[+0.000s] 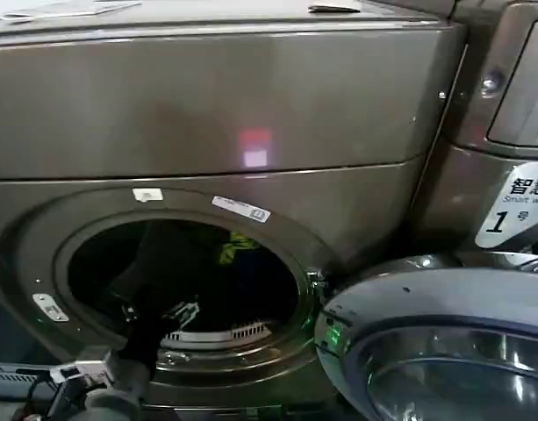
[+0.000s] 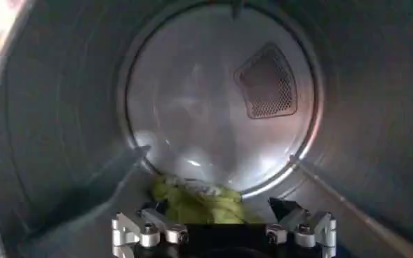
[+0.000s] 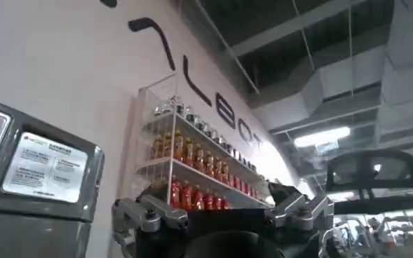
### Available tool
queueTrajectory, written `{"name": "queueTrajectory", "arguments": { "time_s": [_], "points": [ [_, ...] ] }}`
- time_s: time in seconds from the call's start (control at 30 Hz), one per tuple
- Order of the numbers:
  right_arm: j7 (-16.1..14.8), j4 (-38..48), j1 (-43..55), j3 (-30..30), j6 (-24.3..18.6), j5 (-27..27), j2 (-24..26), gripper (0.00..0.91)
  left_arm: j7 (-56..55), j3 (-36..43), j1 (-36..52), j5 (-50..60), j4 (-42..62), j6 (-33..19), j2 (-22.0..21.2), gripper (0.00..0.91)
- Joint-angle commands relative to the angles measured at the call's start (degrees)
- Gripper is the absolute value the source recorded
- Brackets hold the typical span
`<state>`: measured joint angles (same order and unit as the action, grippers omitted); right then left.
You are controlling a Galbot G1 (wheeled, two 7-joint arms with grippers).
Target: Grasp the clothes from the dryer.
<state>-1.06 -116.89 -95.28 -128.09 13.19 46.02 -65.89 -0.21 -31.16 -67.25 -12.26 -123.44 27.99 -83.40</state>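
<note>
Bronze-grey dryer (image 1: 207,105) standing with its round door (image 1: 444,342) swung open, a second machine (image 1: 505,132) beside it, left gripper (image 2: 224,228) reaching inside the drum – fingers spread wide – one yellow-green garment (image 2: 195,200) lying on the drum floor just beyond it, right gripper (image 3: 220,221) raised outside, jaws apart, holding nothing, drinks shelf (image 3: 192,168) on the wall.

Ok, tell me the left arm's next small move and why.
Probably ease the left gripper forward and down, then close: its fingers are spread, and the yellow-green clothes lie just ahead on the floor of the dryer drum, not yet between them.
</note>
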Motion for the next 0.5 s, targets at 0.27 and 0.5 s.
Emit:
{"name": "queueTrajectory", "arguments": {
  "time_s": [0.27,0.5],
  "points": [
    [-0.23,0.30,0.15,-0.09,0.06,-0.05,0.18,0.907,-0.63,6.04,27.21,1.97,34.24,-7.41,-1.28,0.907],
    [-0.60,0.94,0.41,0.07,-0.38,-0.17,0.40,0.907,-0.41,6.74,35.73,0.80,45.50,-8.22,-1.61,0.907]
  ]
}}
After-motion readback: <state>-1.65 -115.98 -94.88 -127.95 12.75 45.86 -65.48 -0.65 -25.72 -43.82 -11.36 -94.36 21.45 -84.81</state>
